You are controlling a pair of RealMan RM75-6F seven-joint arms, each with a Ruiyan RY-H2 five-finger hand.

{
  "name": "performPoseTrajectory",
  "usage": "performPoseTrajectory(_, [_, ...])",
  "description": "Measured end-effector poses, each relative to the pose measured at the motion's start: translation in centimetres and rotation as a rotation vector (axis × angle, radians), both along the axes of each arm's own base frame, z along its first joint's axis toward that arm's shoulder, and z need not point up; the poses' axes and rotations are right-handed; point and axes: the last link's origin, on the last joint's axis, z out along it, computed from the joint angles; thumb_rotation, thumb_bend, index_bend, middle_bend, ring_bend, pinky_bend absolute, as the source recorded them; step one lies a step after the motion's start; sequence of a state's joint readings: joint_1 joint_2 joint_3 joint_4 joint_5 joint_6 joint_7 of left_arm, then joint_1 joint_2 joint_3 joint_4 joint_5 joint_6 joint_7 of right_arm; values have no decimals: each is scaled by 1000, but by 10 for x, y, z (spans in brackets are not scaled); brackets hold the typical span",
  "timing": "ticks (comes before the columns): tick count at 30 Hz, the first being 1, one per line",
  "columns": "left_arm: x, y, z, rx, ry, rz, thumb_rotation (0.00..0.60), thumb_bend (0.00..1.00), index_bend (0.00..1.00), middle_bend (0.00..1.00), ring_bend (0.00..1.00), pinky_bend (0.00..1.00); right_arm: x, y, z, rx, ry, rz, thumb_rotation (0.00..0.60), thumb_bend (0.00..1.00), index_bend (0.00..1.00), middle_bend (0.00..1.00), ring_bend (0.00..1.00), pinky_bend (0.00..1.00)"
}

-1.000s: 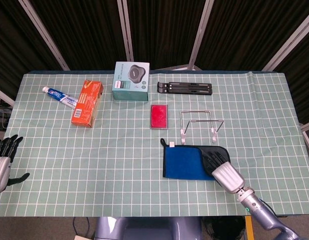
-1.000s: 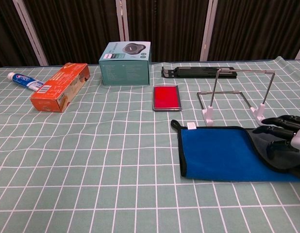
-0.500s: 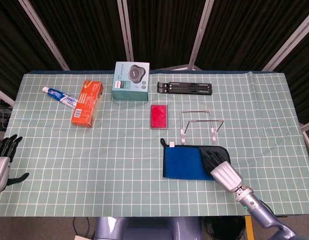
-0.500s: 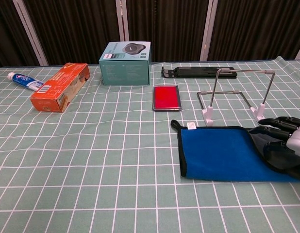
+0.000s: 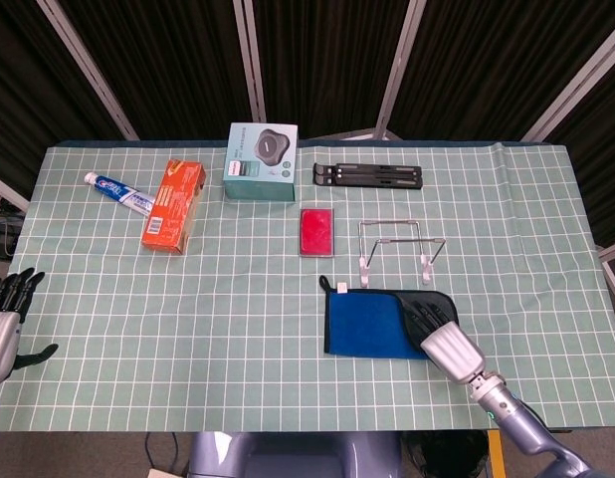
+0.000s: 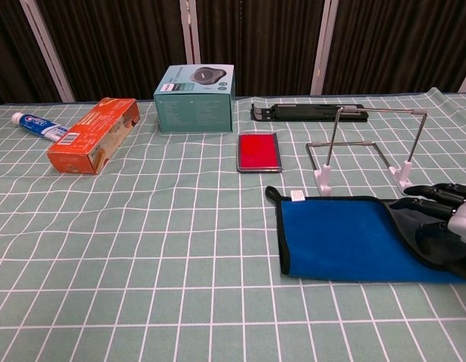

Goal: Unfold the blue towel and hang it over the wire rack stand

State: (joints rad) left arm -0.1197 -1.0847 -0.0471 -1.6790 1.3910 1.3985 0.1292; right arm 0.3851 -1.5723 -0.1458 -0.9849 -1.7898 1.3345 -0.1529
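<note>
The towel [image 5: 367,323] is seen lying flat and folded on the checked table [image 5: 238,299], near the front edge and right of centre, with the rack [image 5: 397,249] standing just behind its right half. The right hand [image 5: 434,327] is laid on the towel's right end, fingers stretched out leftward over the cloth; whether any cloth is pinched beneath them cannot be told from either view. In the chest view the same hand [image 6: 443,215] is cut by the right border, so only the dark fingers [image 6: 433,197] and part of the palm are shown, while the head view takes in the silver wrist and forearm as well. The left hand [image 5: 6,324] is shown only in the head view, at the far left edge beside the table, fingers spread and nothing held. From the chest view the rack [image 6: 369,147] is seen upright, its white feet just beyond the towel [image 6: 342,237], and a white tag at the towel's far left corner is made out. Behind are a red case [image 5: 315,231], a black folded stand [image 5: 367,175], a teal box [image 5: 261,162], an orange box [image 5: 174,204] and a toothpaste tube [image 5: 116,191].
</note>
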Motion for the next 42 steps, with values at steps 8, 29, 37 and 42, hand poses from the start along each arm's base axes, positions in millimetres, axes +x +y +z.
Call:
performPoseTrajectory(8, [1,0,-1,-3,4,-2,600,0,0,0,0,0,-4,10,2,15,2,3,600,216,453,80,0,147])
performPoseTrajectory(29, [-1,1,-2,-4,5,5,600,0,0,0,0,0,-1,4,2,-14,-6,19,600,212,453,80,0,155])
performPoseTrajectory(37, [-1,1,-1,-3,2,6,600,0,0,0,0,0,-1,3,5,-16,-6,7,600,214,453,80,0,157])
performPoseTrajectory(42, [-1,1,-2,-7,3,7,600,0,0,0,0,0,4,6,10,-10,-25,18,600,214,452,81,0,163])
